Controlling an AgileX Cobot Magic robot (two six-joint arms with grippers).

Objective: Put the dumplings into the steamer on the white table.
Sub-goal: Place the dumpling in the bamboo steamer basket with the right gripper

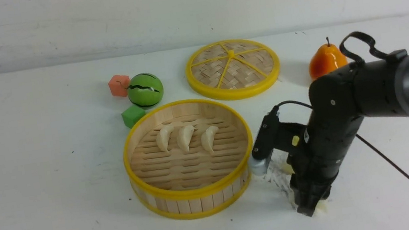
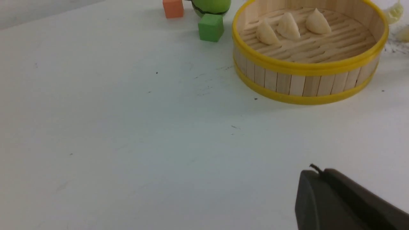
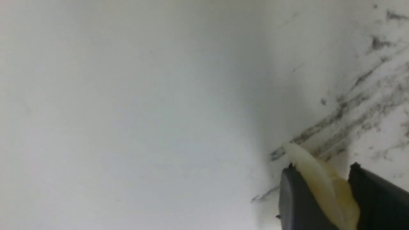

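Note:
The steamer (image 1: 194, 193) stands mid-table on the white table (image 1: 35, 177) with three cream dumplings (image 1: 185, 137) in a row inside; it also shows in the left wrist view (image 2: 306, 67). My right gripper (image 1: 310, 208) points down at the table, right of the steamer. In the right wrist view it (image 3: 322, 166) is shut on a pale yellowish dumpling (image 3: 316, 179) lying on the grey-black scratch marks (image 3: 351, 118). Two more pale dumplings (image 2: 394, 11) lie right of the steamer. My left gripper (image 2: 314, 174) is shut and empty, near the front of the table, out of the front view.
The woven yellow-rimmed lid (image 1: 233, 68) lies behind the steamer. A green striped ball (image 1: 145, 90), an orange cube (image 1: 119, 85) and a green cube (image 1: 132, 115) sit at its back left. A pear (image 1: 325, 61) stands behind my right arm. A black cable (image 1: 399, 171) trails right.

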